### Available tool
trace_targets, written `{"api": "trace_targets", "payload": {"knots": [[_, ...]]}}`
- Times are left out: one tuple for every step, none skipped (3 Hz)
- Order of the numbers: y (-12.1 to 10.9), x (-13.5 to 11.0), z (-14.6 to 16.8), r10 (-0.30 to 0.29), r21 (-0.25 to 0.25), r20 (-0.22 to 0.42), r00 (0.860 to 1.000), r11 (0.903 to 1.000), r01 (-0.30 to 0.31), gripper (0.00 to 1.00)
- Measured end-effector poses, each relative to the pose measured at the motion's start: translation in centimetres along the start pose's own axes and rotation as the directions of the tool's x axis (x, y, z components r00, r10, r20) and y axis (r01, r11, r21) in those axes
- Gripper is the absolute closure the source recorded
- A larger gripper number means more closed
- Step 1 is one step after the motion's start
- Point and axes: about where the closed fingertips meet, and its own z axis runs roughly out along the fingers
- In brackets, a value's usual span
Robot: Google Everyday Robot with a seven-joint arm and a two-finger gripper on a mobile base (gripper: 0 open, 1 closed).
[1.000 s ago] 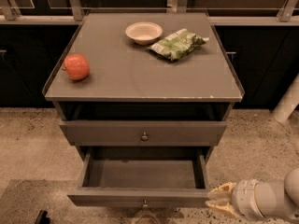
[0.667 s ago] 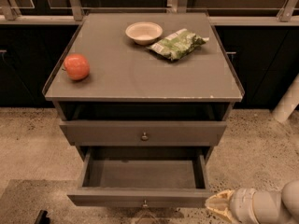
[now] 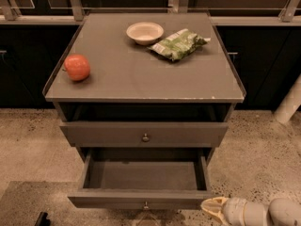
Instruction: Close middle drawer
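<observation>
The middle drawer [image 3: 143,175] of the grey cabinet is pulled far out, showing its empty grey box interior. Its flat front [image 3: 108,199] carries a small round metal knob [image 3: 146,205]. My gripper [image 3: 214,208] is at the bottom right of the camera view, just right of and slightly below the right end of the drawer front. Its yellowish tip points left toward that corner. I cannot tell whether it touches the drawer.
The drawer above [image 3: 143,134] stands out only slightly, with its own knob [image 3: 146,137]. On the cabinet top [image 3: 141,76] lie a red apple [image 3: 77,67], a white bowl [image 3: 145,32] and a green chip bag [image 3: 178,43]. A white post [image 3: 289,102] stands at right on the speckled floor.
My gripper has moved lower in the view and slightly left, staying near the right end of the open drawer's front. The drawer has not moved.
</observation>
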Motion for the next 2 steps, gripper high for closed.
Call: {"api": "trace_targets", "payload": {"knots": [[-0.4, 4.1, 5.5, 0.085, -0.065, 0.039, 0.996, 0.9944, -0.083, 1.0], [-0.9, 7.3, 10.2, 0.156, -0.098, 0.071, 0.985, 0.984, -0.148, 1.0]]}}
